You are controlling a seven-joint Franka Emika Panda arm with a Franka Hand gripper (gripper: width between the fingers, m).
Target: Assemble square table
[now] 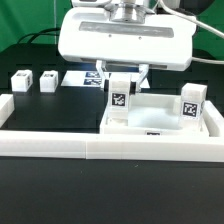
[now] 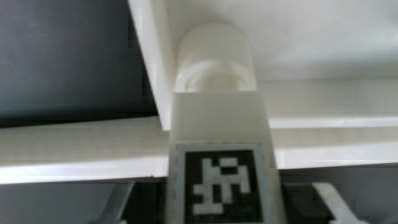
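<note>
The white, panelled square tabletop [image 1: 160,122] lies at the lower right of the exterior view, against the border wall [image 1: 60,146], probably to brace it. One leg [image 1: 190,102] stands on its right corner. The pincer [image 1: 121,78] clasps another tagged leg [image 1: 120,100] upright at its left corner, apparently to seat it.

One square slab [image 1: 160,113], four leg blocks [image 1: 47,80], one marker board [image 1: 80,77]
</note>
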